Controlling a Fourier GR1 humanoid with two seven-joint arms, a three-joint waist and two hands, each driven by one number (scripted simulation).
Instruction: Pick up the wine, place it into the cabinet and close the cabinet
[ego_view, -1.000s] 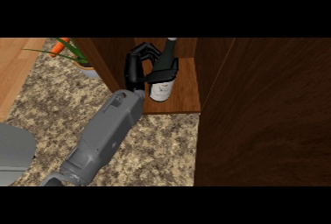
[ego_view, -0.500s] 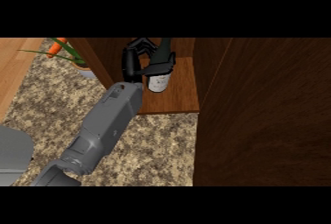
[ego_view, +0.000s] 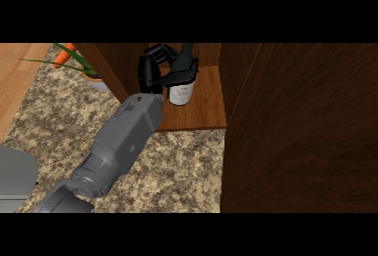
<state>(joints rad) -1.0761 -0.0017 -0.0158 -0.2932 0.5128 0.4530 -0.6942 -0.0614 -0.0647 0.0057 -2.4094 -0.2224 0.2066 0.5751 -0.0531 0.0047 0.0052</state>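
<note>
Here one robot hand (ego_view: 156, 67) grasps the one wine bottle (ego_view: 179, 91) standing inside the cabinet (ego_view: 199, 112).

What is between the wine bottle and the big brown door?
Only bare wooden cabinet floor lies between the wine bottle, held by the robot hand, and the cabinet door, as the head view shows.

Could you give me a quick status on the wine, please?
Hand curled round wine bottle. Bottle on cabinet shelf. Cabinet door open.

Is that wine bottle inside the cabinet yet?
Yes. The wine bottle stands on the cabinet shelf, the hand curled round it.
</note>
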